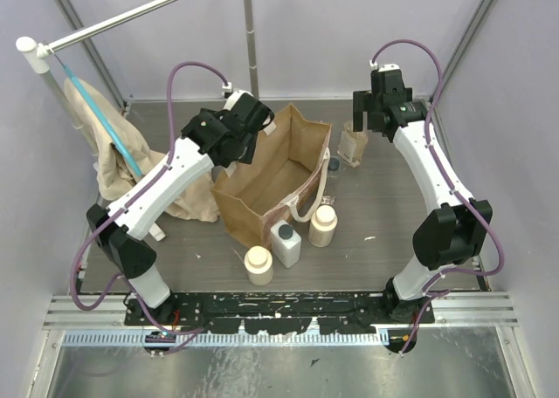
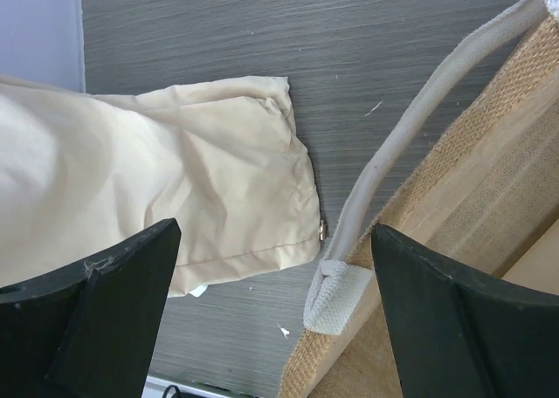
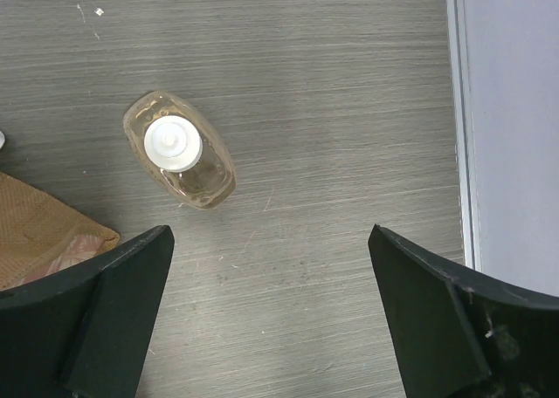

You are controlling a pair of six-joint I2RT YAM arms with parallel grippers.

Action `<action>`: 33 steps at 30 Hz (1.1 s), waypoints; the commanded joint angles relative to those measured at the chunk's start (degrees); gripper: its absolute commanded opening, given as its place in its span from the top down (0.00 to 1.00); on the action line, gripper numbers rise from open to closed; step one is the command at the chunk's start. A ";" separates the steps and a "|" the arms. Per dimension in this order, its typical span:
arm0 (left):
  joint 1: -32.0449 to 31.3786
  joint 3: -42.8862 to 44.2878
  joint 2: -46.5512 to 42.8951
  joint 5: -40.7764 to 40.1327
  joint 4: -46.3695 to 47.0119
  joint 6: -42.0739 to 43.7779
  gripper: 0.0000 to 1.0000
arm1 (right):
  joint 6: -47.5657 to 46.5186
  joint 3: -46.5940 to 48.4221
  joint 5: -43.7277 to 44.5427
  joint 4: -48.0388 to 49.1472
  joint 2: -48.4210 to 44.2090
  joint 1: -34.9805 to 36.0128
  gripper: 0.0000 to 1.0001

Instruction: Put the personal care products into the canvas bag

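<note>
Along the near edge of the table [image 1: 376, 267], bare surface lies open on both sides of a cluster at near centre: a cream round bottle [image 1: 259, 264], a white square bottle [image 1: 285, 243] just beside it, and a second cream round bottle [image 1: 322, 226], all upright. The white square bottle and the second cream round bottle stand just beside the near end of the canvas bag [image 1: 271, 175]. The bag stands mouth up at mid-table, running diagonally from near left to far right, with nothing visible inside. To the right of the bag, the slim clear bottle [image 1: 333, 167] stands just beside the bag wall, and the beige white-capped bottle [image 1: 353, 145] stands further right, toward the far right corner, with open table around it. A beige cloth [image 1: 109, 158] with a blue strap [image 1: 105, 123] hangs from a rod [image 1: 131, 16] over the left edge and spreads to just beside the bag, narrowing the room on that side. The left arm reaches forward and rightward; the left gripper [image 2: 272, 241] hovers over the bag's left rim and a cream handle [image 2: 393, 145], jaws spread wide, holding nothing. The right arm extends toward the far right corner; the right gripper [image 3: 271, 241] points down with the beige white-capped bottle just to the left between its fingers, jaws fully apart, holding nothing.
</note>
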 commanded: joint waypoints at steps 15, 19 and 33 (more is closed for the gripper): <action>7.30 3.32 -4.87 14.28 -2.41 2.92 0.02 | 0.53 3.69 0.05 0.88 -1.15 -0.20 0.00; 8.34 0.45 -6.66 16.58 0.19 3.97 0.02 | 0.28 6.30 -0.22 -1.27 -0.06 -0.23 0.00; 8.68 -4.43 -5.83 20.83 4.51 7.43 0.02 | 2.63 15.76 -4.43 -12.77 9.49 -0.19 0.00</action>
